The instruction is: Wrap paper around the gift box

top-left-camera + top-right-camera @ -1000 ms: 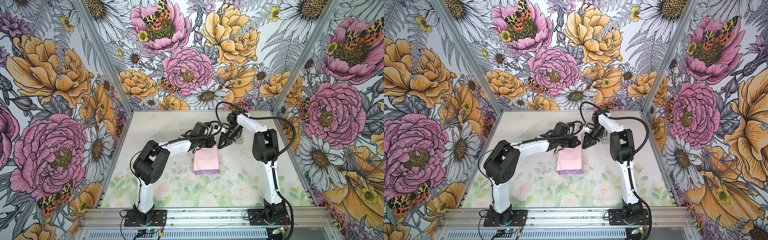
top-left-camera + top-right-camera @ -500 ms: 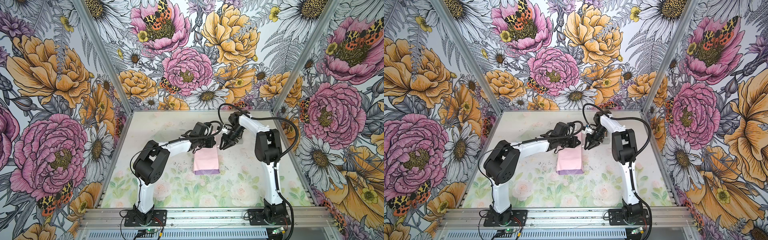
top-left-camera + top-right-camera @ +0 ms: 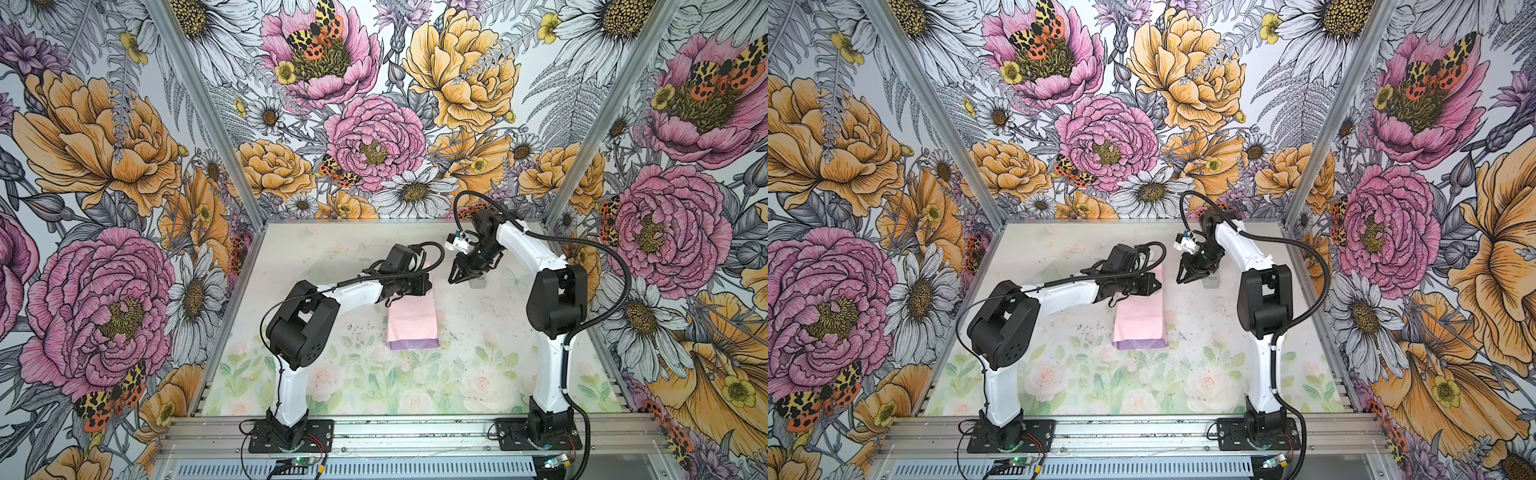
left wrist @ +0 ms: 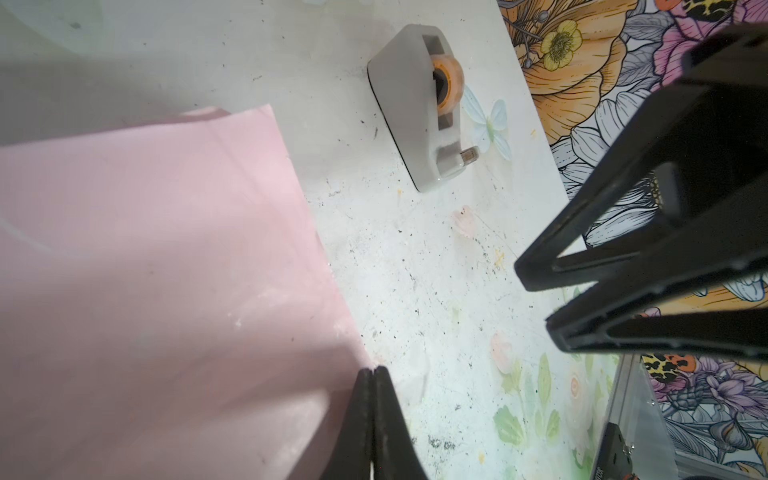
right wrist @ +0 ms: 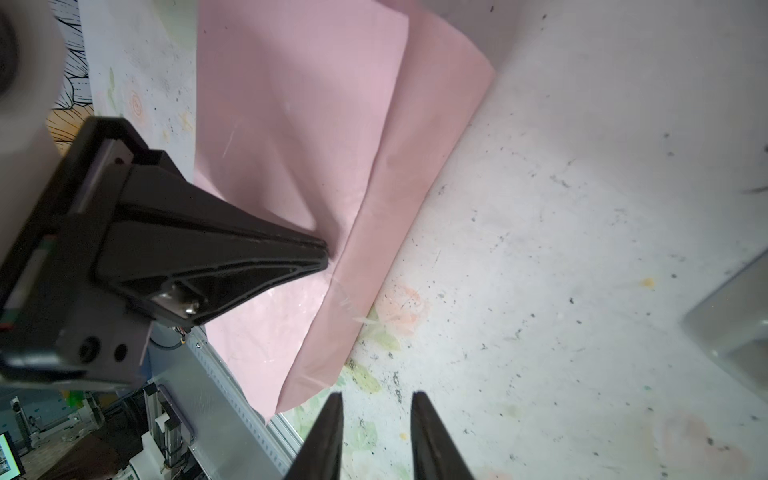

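Note:
The paper (image 3: 411, 322) (image 3: 1139, 320) lies folded over itself mid-table, pale pink face up, with a lilac strip (image 3: 412, 344) at its near end. The gift box is hidden. My left gripper (image 3: 427, 286) (image 3: 1158, 286) (image 4: 372, 370) is shut, its tip resting on the paper's overlapping edge (image 5: 374, 199); the right wrist view shows it from the side (image 5: 322, 253). My right gripper (image 3: 453, 280) (image 3: 1180, 280) (image 5: 377, 397) hangs just right of the paper, over bare table, its jaws slightly open with nothing between them.
A grey tape dispenser (image 3: 478, 284) (image 3: 1212, 282) (image 4: 415, 112) with an orange roll stands just right of my right gripper. A short clear strip (image 5: 349, 307) sticks out from the paper's edge. The metal rail (image 3: 415, 428) runs along the table's front.
My right gripper has drifted a little to the right, away from the paper and toward the dispenser. The left arm and the paper have stayed put.

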You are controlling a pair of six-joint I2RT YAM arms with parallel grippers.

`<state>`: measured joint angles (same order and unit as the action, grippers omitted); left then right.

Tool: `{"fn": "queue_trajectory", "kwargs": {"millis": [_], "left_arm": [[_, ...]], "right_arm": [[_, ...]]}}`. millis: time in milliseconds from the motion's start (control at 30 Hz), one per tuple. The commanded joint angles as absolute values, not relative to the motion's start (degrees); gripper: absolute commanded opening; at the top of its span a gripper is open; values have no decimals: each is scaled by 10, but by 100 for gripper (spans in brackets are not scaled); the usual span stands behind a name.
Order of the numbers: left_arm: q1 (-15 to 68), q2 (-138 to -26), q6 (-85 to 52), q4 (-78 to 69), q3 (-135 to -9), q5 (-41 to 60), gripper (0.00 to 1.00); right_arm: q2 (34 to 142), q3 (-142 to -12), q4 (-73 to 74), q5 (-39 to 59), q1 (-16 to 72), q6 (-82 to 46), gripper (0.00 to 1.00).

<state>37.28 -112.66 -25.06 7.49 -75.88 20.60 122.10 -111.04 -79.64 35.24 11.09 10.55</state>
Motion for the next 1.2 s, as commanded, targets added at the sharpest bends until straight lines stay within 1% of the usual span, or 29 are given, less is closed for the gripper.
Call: {"fn": "queue_trajectory", "kwargs": {"millis": [0,267,433,700,1167], "left_arm": [[374,-1132,-244,99,-754,182,5],[374,-1132,-243,100,-755,183,5],[373,-1133,-243,100,-757,184,5],[373,-1133,-244,101,-757,184,5],[373,-1133,-243,101,-755,186,5]], "right_arm": [[1198,-1088,-737,392,128,75,25],[1207,-1050,-683,417,146,50,13],[1213,-1032,-668,422,146,46,9],[1220,-1020,-652,437,147,40,6],[1230,-1006,-640,450,149,39,4]]}}
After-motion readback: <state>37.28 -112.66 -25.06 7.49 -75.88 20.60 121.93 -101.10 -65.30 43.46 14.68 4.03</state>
